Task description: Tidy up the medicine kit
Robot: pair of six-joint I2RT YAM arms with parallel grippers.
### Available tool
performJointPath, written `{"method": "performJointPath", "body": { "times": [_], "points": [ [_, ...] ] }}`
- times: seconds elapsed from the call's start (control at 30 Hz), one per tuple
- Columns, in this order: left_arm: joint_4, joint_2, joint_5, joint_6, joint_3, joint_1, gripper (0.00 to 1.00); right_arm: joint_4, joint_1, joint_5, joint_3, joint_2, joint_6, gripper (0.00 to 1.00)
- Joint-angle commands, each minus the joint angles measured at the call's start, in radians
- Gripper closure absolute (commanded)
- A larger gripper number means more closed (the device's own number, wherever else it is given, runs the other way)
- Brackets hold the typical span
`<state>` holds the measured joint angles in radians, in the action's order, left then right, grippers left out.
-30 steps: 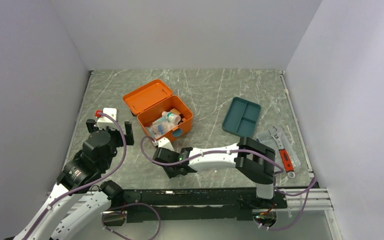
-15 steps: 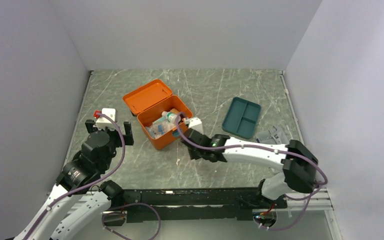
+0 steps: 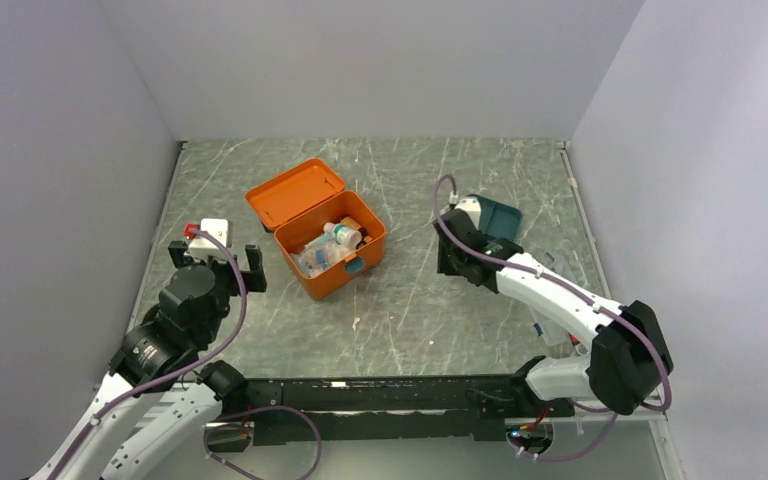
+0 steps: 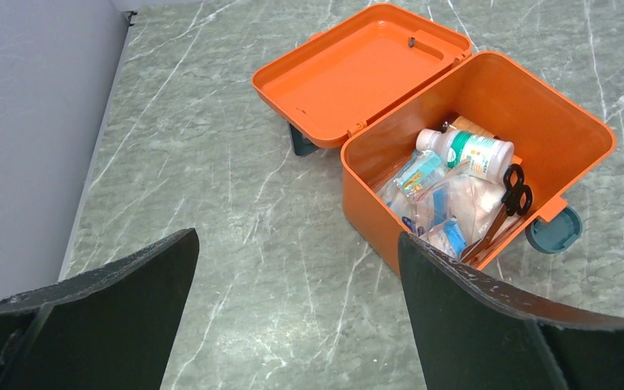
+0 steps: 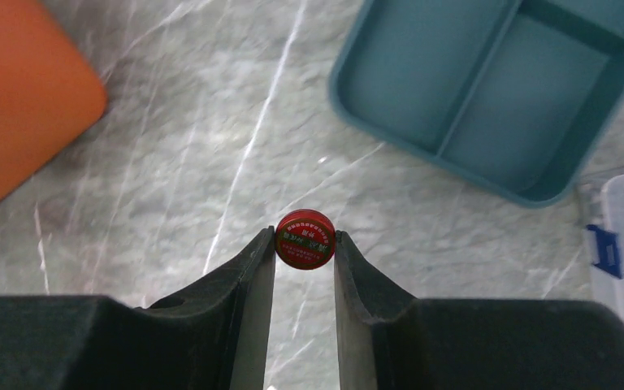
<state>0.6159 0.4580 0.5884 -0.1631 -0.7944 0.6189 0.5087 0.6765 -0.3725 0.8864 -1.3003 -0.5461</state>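
right gripper (image 5: 304,244) clenching small red tin (image 5: 305,237) right of open medicine kit (image 4: 570,122), beside teal tray (image 5: 487,91), left gripper (image 4: 295,244) hanging wide open left of it, gripping nothing

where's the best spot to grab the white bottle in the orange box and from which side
Probably the white bottle by its labelled middle, from straight above with the left gripper. It lies on its side atop the packets, and the walls of the medicine kit block a sideways approach. Span its narrow width, clear of the scissors.
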Motion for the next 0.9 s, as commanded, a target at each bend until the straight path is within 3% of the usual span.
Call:
{"method": "performJointPath", "body": {
  "times": [0.0,0.47,0.87],
  "points": [
    [-0.013,-0.020,-0.017,-0.012,0.001,0.002,0.01,-0.084,-0.112,0.065,0.045,-0.007,0.059,0.84],
    [-0.017,-0.028,-0.038,-0.009,0.003,0.002,0.01,-0.186,-0.368,0.145,0.130,-0.237,0.086,0.86],
    [-0.019,-0.020,-0.042,-0.008,0.003,0.002,0.01,-0.230,-0.436,0.204,0.221,-0.440,0.086,0.87]
  ]
}}
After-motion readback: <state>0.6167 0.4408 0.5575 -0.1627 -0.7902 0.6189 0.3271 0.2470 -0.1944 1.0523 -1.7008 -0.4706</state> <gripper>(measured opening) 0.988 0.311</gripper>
